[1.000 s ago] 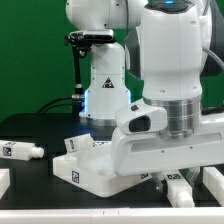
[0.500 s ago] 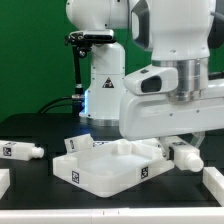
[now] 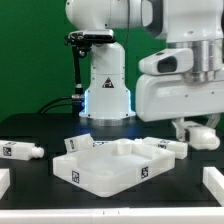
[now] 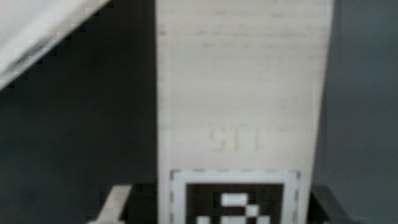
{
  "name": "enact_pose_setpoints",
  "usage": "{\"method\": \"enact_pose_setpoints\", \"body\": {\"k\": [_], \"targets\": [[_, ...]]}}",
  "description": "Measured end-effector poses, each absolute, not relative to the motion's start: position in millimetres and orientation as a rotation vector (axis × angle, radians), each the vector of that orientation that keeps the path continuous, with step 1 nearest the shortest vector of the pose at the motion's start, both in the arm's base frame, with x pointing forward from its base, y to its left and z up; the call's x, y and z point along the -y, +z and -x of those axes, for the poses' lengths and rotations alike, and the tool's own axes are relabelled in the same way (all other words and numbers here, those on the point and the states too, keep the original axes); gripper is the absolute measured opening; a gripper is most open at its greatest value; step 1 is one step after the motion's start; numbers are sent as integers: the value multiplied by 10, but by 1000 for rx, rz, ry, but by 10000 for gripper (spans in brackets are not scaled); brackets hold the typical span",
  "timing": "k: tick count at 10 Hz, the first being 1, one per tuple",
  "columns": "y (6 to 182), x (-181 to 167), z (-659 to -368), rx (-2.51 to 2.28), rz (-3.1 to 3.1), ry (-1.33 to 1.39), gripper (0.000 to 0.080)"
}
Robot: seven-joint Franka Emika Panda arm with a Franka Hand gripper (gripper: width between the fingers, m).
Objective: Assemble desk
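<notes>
And there's the end effector (image 3: 198, 132), up off the black table (image 3: 40, 132) on the exterior view's right, pinching a white leg (image 3: 206, 139) between its fingers. The leg hangs roughly level, clear of everything beneath it. In the wrist view that white leg (image 4: 240, 90) fills the middle, with a black-and-white tag (image 4: 231, 200) close to the grip. The tabletop panel (image 3: 108, 165) lies flat mid-table, rimmed, with tags showing on its front edge. A second leg (image 3: 22, 152) lies well apart from it on the exterior view's left
</notes>
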State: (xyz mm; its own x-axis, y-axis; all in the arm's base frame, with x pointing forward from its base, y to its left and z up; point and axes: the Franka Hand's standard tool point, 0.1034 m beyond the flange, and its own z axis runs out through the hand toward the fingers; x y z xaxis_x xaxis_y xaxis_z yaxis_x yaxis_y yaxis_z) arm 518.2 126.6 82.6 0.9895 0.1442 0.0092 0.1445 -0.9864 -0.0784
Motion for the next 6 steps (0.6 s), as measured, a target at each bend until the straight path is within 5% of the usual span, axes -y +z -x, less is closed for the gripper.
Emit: {"method": "enact_pose_setpoints", "body": {"k": [4,6], "targets": [[785,-1231,-5195,226,3056,2,281],[661,-1376,-4809,112,3057,18,281]]}}
